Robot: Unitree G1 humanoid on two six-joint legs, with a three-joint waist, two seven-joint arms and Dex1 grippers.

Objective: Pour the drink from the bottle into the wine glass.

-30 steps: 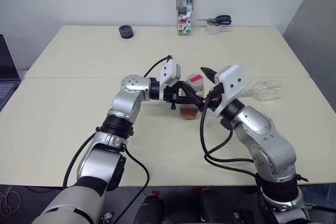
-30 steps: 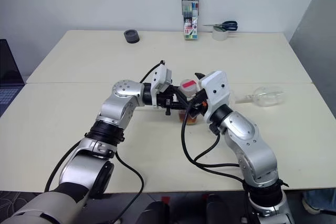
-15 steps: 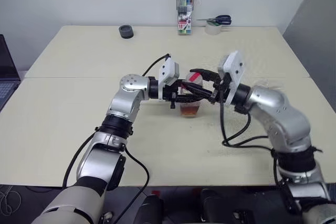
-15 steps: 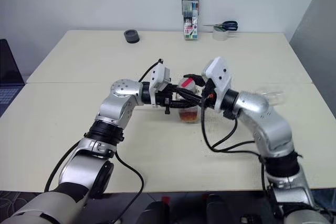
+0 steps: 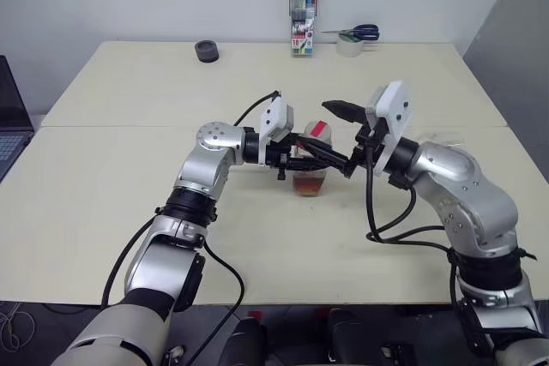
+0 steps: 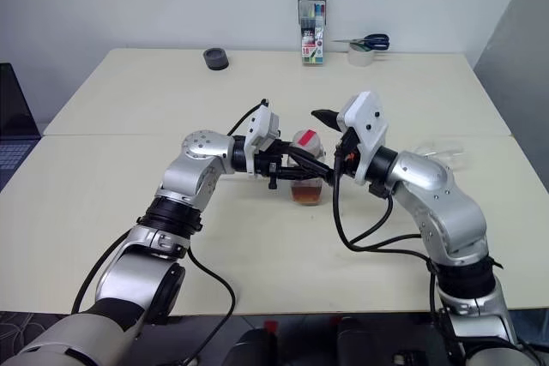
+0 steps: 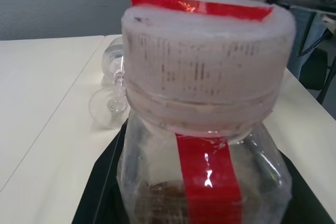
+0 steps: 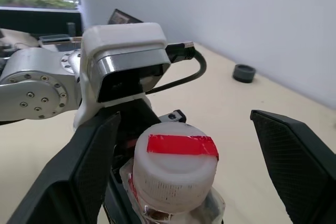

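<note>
Left pincer (image 5: 302,158) is pinching the bottle (image 5: 310,163) upright on the surface (image 5: 129,186), right pincer (image 8: 184,145) is spreading wide around its cap (image 8: 176,163); cap on, wine glass (image 7: 113,80) lying toppled nearby, pouring not started.

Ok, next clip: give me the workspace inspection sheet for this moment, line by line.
Surface: pale table, two tops joined.
Job's things: bottle upright, cap on, a little drink inside; wine glass lying on its side.
Clutter: marker case, scissors on a tape roll, dark round thing at the far edge.
Grippers: left gripper shut on the bottle; right gripper open around the cap.
Cables: black cables along both arms.
Surroundings: laptop, white wall.
</note>
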